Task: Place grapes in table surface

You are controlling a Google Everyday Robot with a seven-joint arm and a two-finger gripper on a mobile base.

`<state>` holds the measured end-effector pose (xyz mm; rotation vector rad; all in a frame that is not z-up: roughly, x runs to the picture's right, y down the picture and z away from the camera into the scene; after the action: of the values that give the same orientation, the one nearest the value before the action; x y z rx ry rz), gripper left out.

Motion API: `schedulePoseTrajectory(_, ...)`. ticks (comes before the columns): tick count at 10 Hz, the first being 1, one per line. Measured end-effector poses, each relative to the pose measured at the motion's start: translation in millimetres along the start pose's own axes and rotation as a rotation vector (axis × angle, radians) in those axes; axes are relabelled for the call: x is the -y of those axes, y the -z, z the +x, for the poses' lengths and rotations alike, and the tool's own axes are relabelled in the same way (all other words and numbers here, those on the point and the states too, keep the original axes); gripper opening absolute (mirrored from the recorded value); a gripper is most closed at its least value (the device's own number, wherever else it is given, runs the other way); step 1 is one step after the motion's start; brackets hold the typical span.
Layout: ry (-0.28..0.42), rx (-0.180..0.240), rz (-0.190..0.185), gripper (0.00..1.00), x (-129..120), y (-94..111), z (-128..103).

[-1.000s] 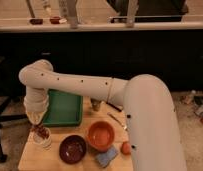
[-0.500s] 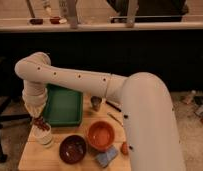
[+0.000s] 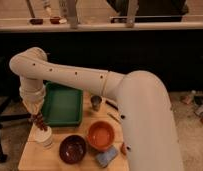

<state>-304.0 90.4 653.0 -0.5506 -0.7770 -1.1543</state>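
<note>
One end effector [image 3: 37, 118], shut on small dark purple-brown grape cluster [image 3: 40, 124], hangs just above white cup [image 3: 43, 139] nr L edge of pale wooden plank table [image 3: 32, 159]. Risk: release here, and cluster prob. lands in cup or rolls off edge, not on wood.
</note>
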Motion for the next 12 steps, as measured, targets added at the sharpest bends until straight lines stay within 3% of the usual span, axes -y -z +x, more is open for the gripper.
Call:
schedulePoseTrajectory(8, -0.002, -0.065, 0.005, 0.0, 15, 37, -14)
schedulePoseTrajectory(12, -0.075, -0.102, 0.028, 0.0, 2, 57, 11)
